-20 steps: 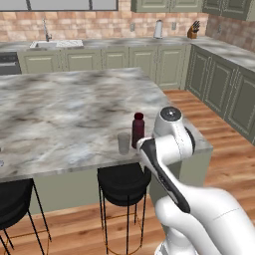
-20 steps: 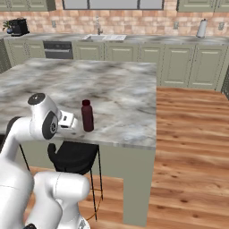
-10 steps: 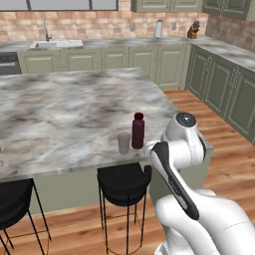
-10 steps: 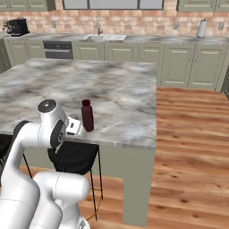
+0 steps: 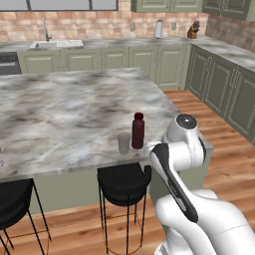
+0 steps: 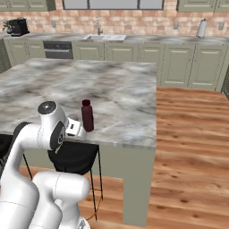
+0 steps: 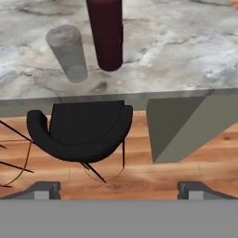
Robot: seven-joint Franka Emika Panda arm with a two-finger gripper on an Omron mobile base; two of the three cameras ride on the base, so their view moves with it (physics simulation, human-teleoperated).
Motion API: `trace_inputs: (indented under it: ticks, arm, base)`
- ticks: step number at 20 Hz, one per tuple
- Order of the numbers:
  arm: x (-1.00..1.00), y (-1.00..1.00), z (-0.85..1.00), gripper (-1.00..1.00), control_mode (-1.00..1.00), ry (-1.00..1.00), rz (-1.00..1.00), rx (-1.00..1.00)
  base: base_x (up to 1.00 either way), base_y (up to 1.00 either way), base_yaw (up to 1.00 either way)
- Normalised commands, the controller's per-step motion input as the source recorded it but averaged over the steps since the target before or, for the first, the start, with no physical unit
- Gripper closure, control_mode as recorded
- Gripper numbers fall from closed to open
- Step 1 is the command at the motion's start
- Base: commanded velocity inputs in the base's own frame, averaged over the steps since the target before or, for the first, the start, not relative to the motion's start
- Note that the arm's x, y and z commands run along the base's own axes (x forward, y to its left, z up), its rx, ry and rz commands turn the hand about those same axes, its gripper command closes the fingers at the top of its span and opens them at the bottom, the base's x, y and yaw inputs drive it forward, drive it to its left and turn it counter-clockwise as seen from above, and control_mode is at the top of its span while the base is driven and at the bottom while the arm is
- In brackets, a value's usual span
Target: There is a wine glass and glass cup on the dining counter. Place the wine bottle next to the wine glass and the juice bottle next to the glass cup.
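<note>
The maroon juice bottle [image 5: 138, 130] [image 6: 87, 115] [image 7: 107, 33] stands upright near the front edge of the marble dining counter [image 5: 64, 109] [image 6: 112, 89]. Close beside it, on its left, stands the grey glass cup [image 5: 123, 143] [image 7: 68, 52]. My gripper [image 7: 119, 190] is open and empty; it hangs back from the counter's edge, above the floor and a stool, and looks at both things from the front. A bit of clear glass [image 5: 1, 160] is cut off by the left edge of the left base view; whether it is the wine glass I cannot tell. The wine bottle is out of view.
Black round stools [image 5: 123, 182] [image 6: 74, 156] [image 7: 81, 130] stand under the counter's front edge. A wall counter with a sink [image 5: 52, 44] and a kettle [image 5: 158, 30] runs along the brick back wall. Wooden floor [image 6: 188, 147] lies open to the right of the island.
My arm has drawn back a little from the counter's edge toward the base, mostly in the first half second. The juice bottle and the glass cup have stayed put.
</note>
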Motion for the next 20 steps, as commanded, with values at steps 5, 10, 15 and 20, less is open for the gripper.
trace_inputs:
  ticks: [5,10,15,20]
  arm:
    - [0.00,0.00,0.00,-1.00,1.00,0.00,0.00,0.00]
    - [0.00,0.00,0.00,-1.00,1.00,0.00,0.00,0.00]
    - [0.00,0.00,0.00,-1.00,1.00,0.00,0.00,0.00]
    - [0.00,0.00,0.00,-1.00,1.00,0.00,0.00,0.00]
  base:
    - [-0.16,0.04,0.00]
    - [-0.42,0.13,0.00]
    - [-0.48,0.15,0.02]
    - [-0.09,0.51,0.06]
